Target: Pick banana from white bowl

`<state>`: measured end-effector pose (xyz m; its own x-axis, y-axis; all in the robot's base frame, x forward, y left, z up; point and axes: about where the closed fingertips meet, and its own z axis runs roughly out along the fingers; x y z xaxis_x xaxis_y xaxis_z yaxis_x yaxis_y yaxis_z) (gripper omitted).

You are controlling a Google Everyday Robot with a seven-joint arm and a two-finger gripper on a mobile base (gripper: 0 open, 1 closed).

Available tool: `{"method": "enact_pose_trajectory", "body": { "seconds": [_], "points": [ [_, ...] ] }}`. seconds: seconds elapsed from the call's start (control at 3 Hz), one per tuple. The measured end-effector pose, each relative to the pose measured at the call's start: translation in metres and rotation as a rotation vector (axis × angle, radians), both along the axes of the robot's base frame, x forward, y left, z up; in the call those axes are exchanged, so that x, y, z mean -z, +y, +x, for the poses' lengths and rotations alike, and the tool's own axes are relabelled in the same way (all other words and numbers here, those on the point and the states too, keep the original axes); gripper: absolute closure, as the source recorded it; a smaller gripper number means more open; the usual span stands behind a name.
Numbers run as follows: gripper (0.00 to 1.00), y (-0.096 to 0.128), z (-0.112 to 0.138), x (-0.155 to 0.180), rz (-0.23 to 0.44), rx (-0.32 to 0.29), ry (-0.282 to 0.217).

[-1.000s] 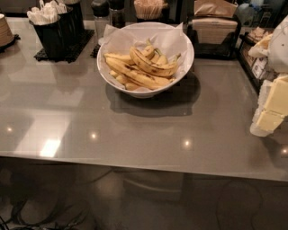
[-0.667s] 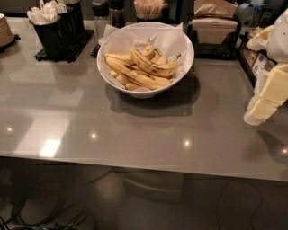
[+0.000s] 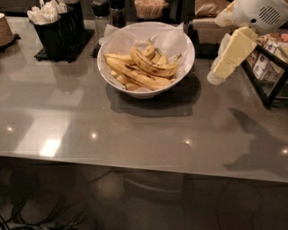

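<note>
The white bowl (image 3: pixel 136 91) stands at the back middle of the grey table, lined with crinkled white paper. Several bananas lie in it. The strongly curved yellow banana (image 3: pixel 150 66) with brown flecks lies on top, arching across the right half of the pile. My gripper (image 3: pixel 217 76) hangs in the air to the right of the bowl, well above rim height, tilted down and to the left, with nothing seen in it. It is clear of the bowl and the bananas.
A black holder with white packets (image 3: pixel 56 27) stands at the back left and a brown cup (image 3: pixel 4 29) at the far left. Shakers (image 3: pixel 110 13) stand behind the bowl. A black wire rack (image 3: pixel 270 72) stands at the right. The table's front edge (image 3: pixel 135 162) runs across below.
My gripper has moved left and up from the table's right edge, closer to the bowl's right side. The bowl and bananas have not moved.
</note>
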<state>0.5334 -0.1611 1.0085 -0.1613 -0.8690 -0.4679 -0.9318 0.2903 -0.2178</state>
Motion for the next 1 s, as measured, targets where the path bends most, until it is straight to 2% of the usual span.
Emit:
{"method": "enact_pose_trajectory", "body": {
  "seconds": [0.33, 0.67, 1.0],
  "points": [
    [0.00, 0.005, 0.005, -0.007, 0.008, -0.006, -0.020],
    [0.00, 0.009, 0.017, -0.002, 0.078, 0.029, -0.024],
    [0.00, 0.039, 0.047, 0.007, 0.156, 0.003, 0.003]
  ]
}}
